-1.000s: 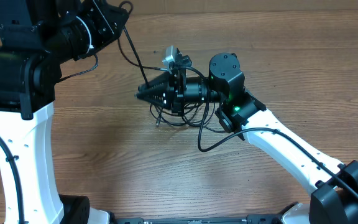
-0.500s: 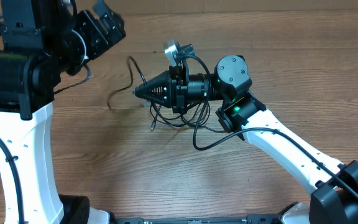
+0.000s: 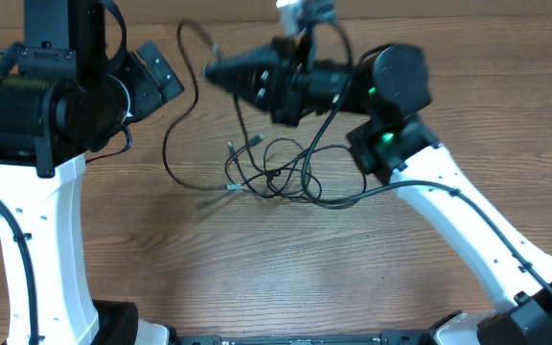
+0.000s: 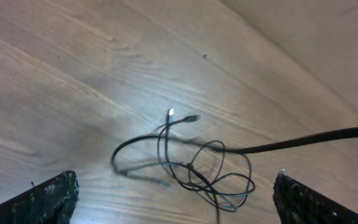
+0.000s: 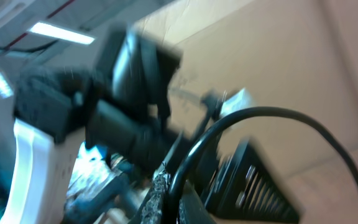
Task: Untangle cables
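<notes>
Several thin black cables lie in a loose tangle on the wooden table, also seen in the left wrist view as cables with a silver plug tip. My right gripper is lifted above the far side of the tangle. It is shut on one cable that loops left and down to the table. In the blurred right wrist view the right gripper pinches that black cable. My left gripper stands open to the left, holding nothing; its fingers frame the tangle from above.
The white left arm column stands at the near left. The white right arm link crosses the near right. A cardboard wall borders the table's far edge. Thicker black arm wiring runs by the tangle.
My left gripper opened, dropped its cable and drew back left. The right gripper rose toward the far side with a cable, pulling the tangle looser.
</notes>
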Controlling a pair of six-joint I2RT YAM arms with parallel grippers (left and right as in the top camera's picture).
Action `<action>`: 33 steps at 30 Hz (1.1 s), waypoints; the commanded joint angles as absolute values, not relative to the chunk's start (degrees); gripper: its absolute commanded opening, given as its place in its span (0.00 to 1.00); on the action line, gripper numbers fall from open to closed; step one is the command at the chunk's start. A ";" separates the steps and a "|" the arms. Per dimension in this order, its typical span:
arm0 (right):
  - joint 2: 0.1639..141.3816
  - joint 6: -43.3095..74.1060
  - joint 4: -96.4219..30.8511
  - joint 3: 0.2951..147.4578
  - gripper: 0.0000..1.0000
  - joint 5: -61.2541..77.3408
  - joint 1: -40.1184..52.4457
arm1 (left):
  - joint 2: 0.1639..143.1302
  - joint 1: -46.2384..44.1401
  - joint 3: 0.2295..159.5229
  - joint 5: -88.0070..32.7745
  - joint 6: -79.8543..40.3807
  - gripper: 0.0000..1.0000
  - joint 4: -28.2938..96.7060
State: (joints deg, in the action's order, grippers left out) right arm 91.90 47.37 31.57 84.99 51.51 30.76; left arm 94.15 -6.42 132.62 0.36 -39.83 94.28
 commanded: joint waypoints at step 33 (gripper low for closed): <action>91.18 59.13 11.27 109.25 0.04 36.03 9.89 | 95.37 -27.29 99.81 -7.03 -14.31 1.00 65.73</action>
